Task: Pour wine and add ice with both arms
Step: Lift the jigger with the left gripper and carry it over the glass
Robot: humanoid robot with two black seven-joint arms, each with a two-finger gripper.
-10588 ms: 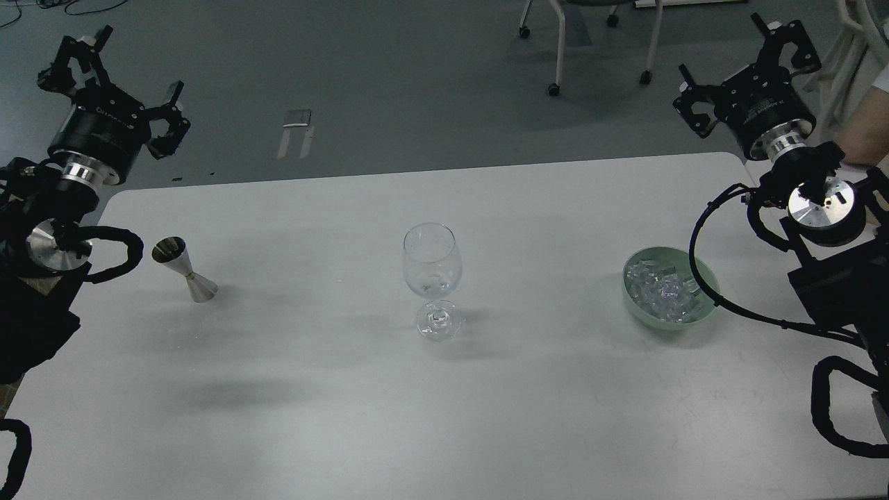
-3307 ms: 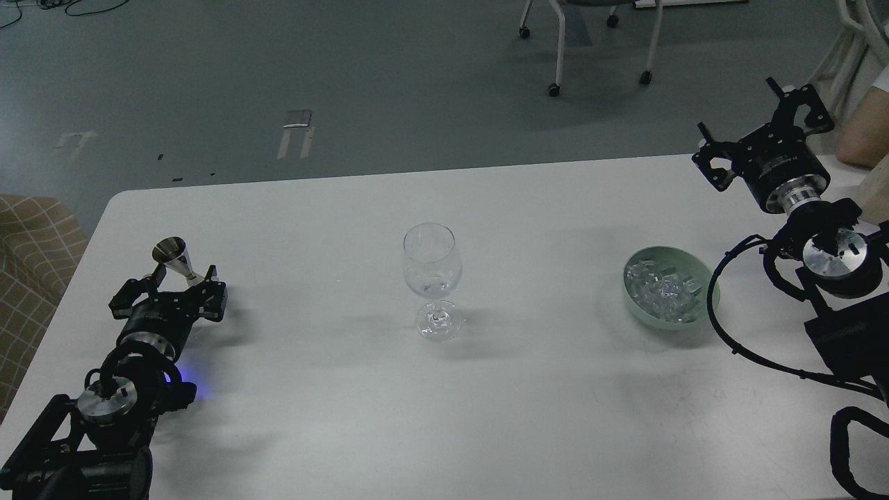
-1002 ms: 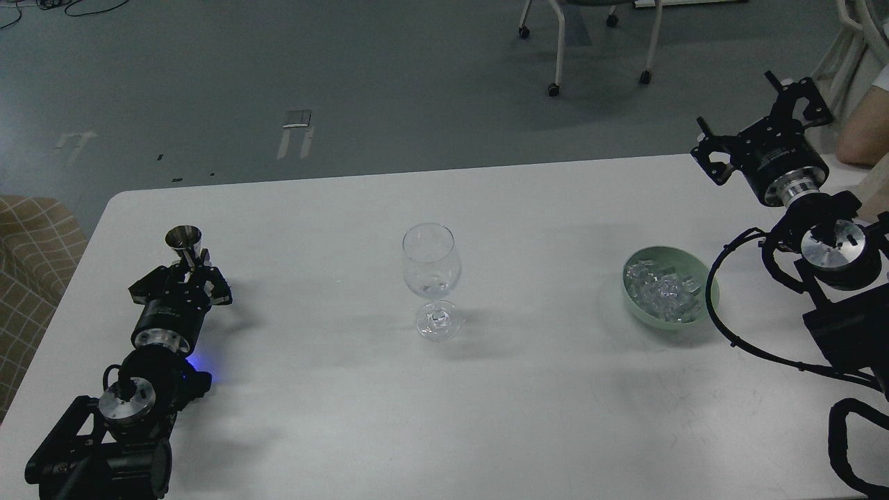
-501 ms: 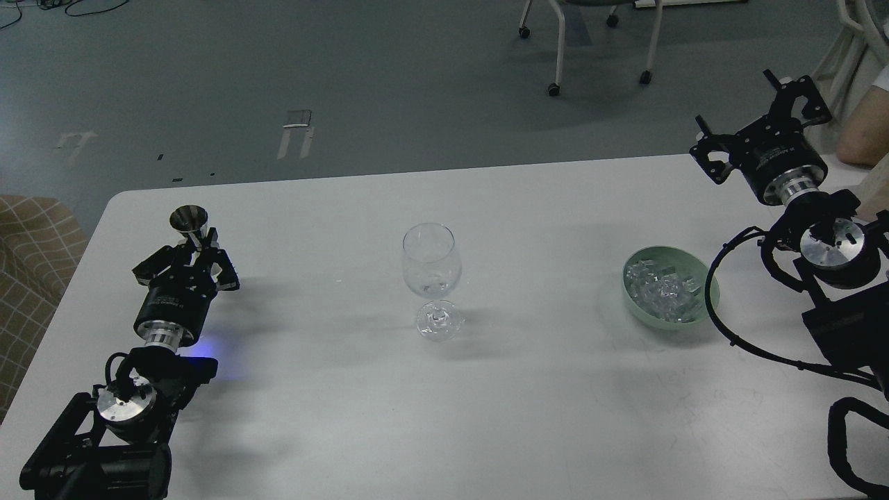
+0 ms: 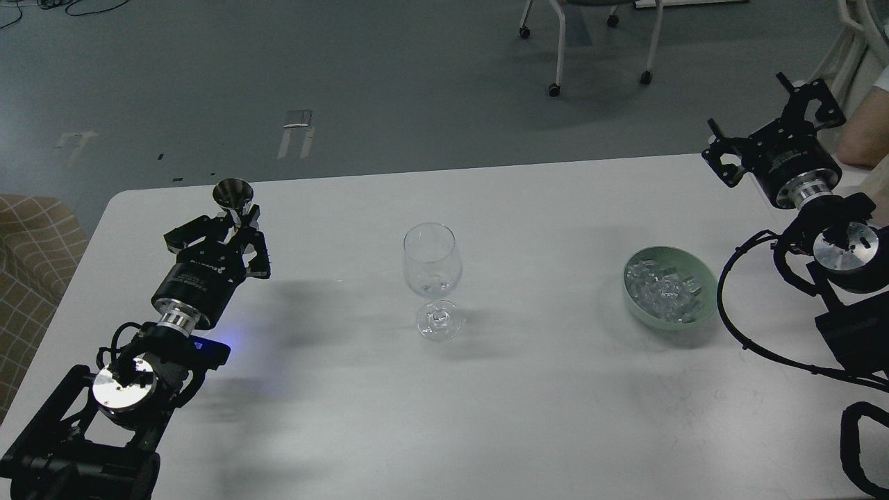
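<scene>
My left gripper (image 5: 236, 226) is shut on a silver double-cone jigger (image 5: 233, 196) and holds it upright above the table's left part. I cannot see any wine inside the jigger. A clear stemmed glass (image 5: 432, 278) stands at the table's middle, to the right of the left gripper. A green bowl (image 5: 701, 274) of clear ice cubes (image 5: 660, 288) sits at the right. My right gripper (image 5: 771, 128) is open and empty, raised beyond and to the right of the bowl.
The white table (image 5: 444, 417) fills the lower view. A chair on castors (image 5: 590, 42) stands on the grey floor behind. A person's arm (image 5: 861, 132) shows at the right edge. A tan checked seat (image 5: 35, 243) is at the left edge.
</scene>
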